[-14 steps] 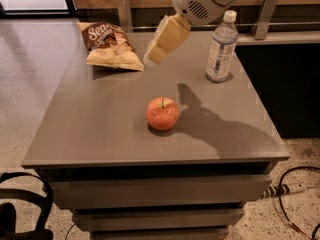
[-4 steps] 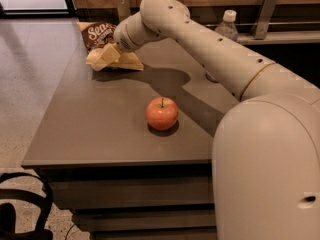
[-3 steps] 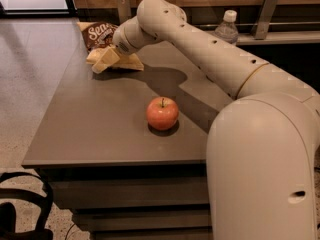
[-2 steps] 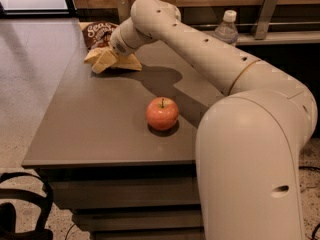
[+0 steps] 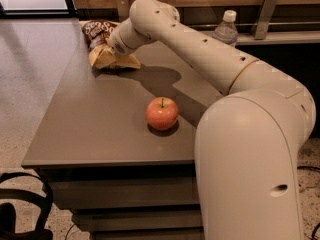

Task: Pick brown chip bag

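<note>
Gripper [image 5: 106, 53] is down on the brown chip bag [image 5: 96, 30] at the table's [image 5: 90, 134] far-left corner; can't tell if it's open or closed. Bag's likely light, crinkly, slippery. You'd want to pinch its crumpled middle gently.

The brown chip bag [image 5: 97, 30] lies at the table's [image 5: 90, 129] far left corner, with the gripper [image 5: 108, 54] on it. The apple [image 5: 162, 113] sits nearer, mid-table. The water bottle [image 5: 226, 29] stands behind, far right.
</note>
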Controlling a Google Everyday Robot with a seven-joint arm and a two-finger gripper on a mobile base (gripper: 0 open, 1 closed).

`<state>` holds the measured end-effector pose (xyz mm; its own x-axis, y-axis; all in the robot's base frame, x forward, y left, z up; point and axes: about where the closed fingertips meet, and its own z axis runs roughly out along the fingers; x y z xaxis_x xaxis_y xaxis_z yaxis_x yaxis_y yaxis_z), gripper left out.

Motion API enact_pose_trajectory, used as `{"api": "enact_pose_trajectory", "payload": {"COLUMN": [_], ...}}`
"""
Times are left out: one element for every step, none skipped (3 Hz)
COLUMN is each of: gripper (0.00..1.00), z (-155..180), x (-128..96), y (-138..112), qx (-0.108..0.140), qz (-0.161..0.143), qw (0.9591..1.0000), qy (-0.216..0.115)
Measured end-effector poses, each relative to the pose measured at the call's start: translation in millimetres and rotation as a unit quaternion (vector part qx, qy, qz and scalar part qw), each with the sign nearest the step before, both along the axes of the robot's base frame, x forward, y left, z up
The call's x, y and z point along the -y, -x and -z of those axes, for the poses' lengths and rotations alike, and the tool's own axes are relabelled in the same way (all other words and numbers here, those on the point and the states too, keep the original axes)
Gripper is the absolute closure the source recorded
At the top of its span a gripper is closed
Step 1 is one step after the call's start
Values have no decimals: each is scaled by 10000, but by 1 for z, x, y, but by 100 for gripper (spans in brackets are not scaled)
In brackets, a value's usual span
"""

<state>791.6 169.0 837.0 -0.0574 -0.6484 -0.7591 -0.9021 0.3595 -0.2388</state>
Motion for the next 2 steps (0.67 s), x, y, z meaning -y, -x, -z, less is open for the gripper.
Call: {"api": "enact_pose_trajectory", "payload": {"gripper": [87, 100], "z": [0, 0], "x": [-1, -1], "y": [0, 0], "qx": [-4, -5], "qz": [-4, -5], "qw": [10000, 10000], "qy": [1, 1]}}
